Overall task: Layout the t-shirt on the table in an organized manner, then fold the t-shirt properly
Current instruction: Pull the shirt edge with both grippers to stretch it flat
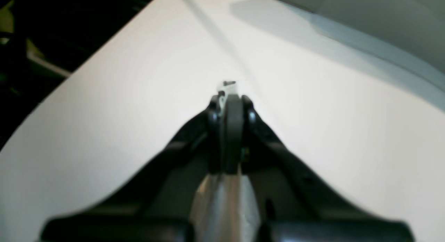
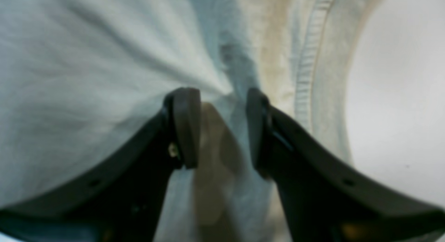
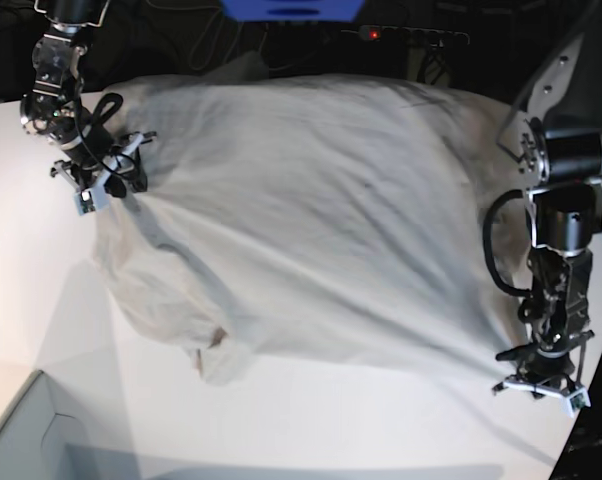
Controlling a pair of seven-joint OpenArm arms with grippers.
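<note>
1. The tabletop (image 3: pixel 41 300) is a broad, smooth, plain white surface that fills most of the base view. Beyond its upper edge the background is dark, with cables and a blue object (image 3: pixel 291 8) at top centre.

2. The t-shirt (image 3: pixel 321 220) is the largest thing on it: a pale grey-beige soft cotton cloth spread across the middle of the base view, from upper left to the right side. It is rumpled with long diagonal creases, and a bunched fold hangs toward lower centre. In the right wrist view a ribbed, stitched edge band (image 2: pixel 307 68) runs down the upper right of the frame.

3. An open box (image 3: pixel 21 430) with pale grey-white walls sits in the lower left corner of the base view. What it contains cannot be made out.

4. The right hand (image 3: pixel 106 180), in the upper left of the base view, has dark fingers (image 2: pixel 184 127) with rounded pads. They are closed partway on a gathered pinch of the shirt's cloth, which fans out in tight pleats from between them.

5. The left hand (image 3: pixel 541 385), in the lower right of the base view, sits at the shirt's right edge over bare white tabletop. In the left wrist view its dark, smooth fingers are pressed together on a thin pinch of the shirt's cloth.
</note>
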